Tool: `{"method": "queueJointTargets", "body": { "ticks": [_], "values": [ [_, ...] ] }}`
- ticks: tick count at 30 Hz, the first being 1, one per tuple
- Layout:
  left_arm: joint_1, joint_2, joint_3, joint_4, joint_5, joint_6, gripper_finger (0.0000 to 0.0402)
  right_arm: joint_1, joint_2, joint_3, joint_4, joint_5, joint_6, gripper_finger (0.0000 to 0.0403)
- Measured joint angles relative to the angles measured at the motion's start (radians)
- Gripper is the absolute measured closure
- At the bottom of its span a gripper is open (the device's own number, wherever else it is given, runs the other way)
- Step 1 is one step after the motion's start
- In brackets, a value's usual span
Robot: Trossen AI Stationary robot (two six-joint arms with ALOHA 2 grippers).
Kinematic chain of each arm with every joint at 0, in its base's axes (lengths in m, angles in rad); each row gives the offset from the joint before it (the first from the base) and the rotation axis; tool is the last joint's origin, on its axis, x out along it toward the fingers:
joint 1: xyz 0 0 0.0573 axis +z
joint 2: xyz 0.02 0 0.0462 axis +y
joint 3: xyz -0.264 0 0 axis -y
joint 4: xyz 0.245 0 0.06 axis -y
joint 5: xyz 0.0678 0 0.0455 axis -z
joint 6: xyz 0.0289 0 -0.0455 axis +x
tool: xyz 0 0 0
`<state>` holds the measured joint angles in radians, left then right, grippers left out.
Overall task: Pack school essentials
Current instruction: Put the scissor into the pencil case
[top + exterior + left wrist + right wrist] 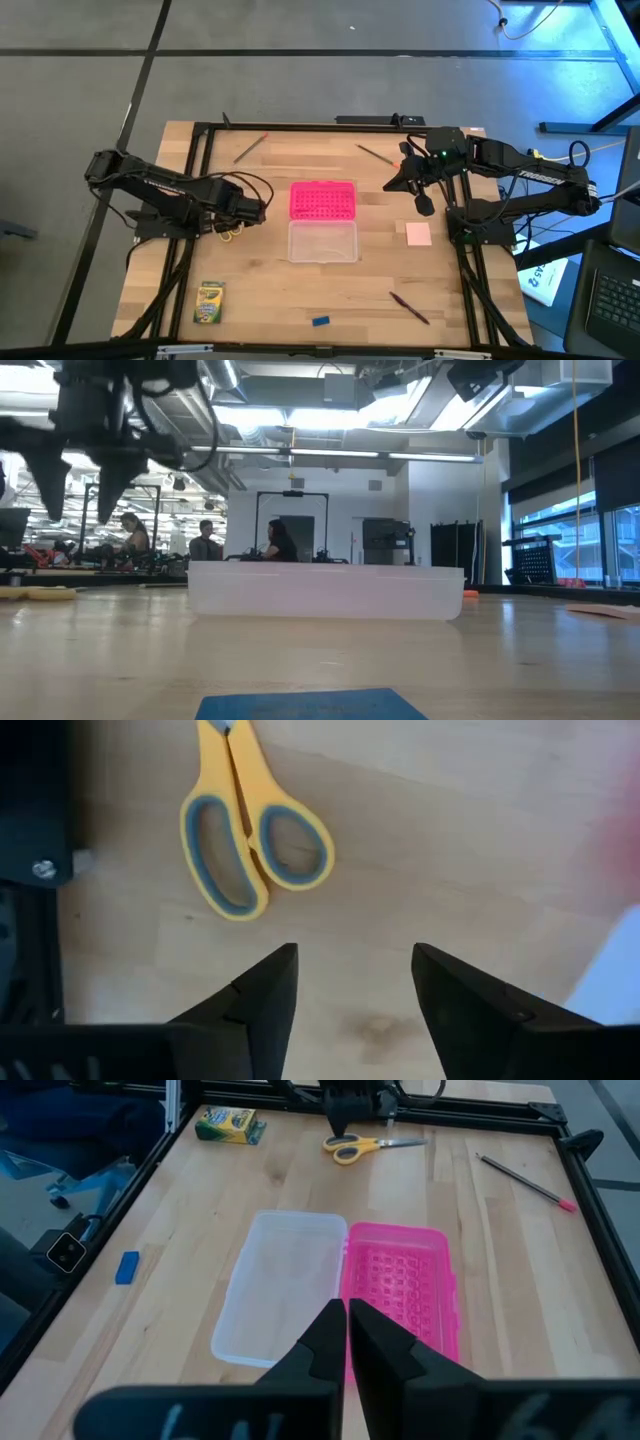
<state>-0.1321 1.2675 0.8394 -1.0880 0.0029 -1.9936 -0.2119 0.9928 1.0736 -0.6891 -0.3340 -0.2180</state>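
On wooden tabletop (380,290), hovered left tool (355,985) parted over unpacked yellow-handled scissors (245,835); right tool (347,1330) closed, empty.

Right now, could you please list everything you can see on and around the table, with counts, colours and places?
Clear box: one, transparent, table centre.
Lid: one, bright pink, dotted, touching the clear box's far side.
Scissors: one pair, yellow handles, lying flat under the left gripper.
Crayon box: one, yellow-green, near left corner.
Eraser: one, blue, near edge.
Pad: one, pale pink, right of the clear box.
Pencils: three; far left, far right, near right.
People: three, in the room beyond.
Left gripper: open, above the scissors.
Right gripper: shut, raised at the far right.
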Motion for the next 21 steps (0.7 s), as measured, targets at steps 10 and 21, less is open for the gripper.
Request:
{"method": "queueJointTargets", "body": {
  "ticks": [10, 21],
  "values": [
    [0.064, 0.0, -0.161, 0.167, -0.004, -0.014, 0.021, 0.0, 0.0, 0.0, 0.0, 0.0, 0.0, 0.0382],
    [0.097, 0.002, -0.254, 0.289, 0.016, -0.013, 0.021, 0.0, 0.0, 0.0, 0.0, 0.0, 0.0, 0.0382]
  ]
}}
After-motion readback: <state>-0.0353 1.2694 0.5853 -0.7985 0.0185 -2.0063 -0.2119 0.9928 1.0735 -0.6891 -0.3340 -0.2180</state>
